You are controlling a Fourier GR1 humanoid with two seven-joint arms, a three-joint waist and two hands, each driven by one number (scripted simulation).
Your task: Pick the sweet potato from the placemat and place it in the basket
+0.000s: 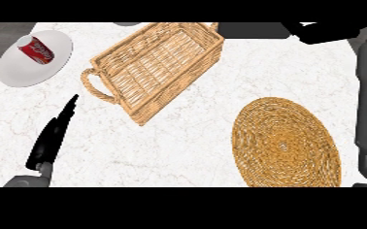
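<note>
No sweet potato shows anywhere in the head view. The round woven placemat (285,144) lies at the lower right with nothing on it. The rectangular wicker basket (155,68) with a loop handle stands tilted at the upper middle, and only its woven floor shows inside. My right hand (324,33) is a black shape at the top right corner, right of the basket and partly cut off by the view's edge, so what it holds is hidden. At the lower left my left hand (52,138) rests closed with straight fingers, away from both.
A white plate (22,68) with a red can (36,50) on it sits at the upper left. A grey shape (251,29) lies just beyond the basket's far right corner. The right arm runs as a dark strip (361,102) along the right edge.
</note>
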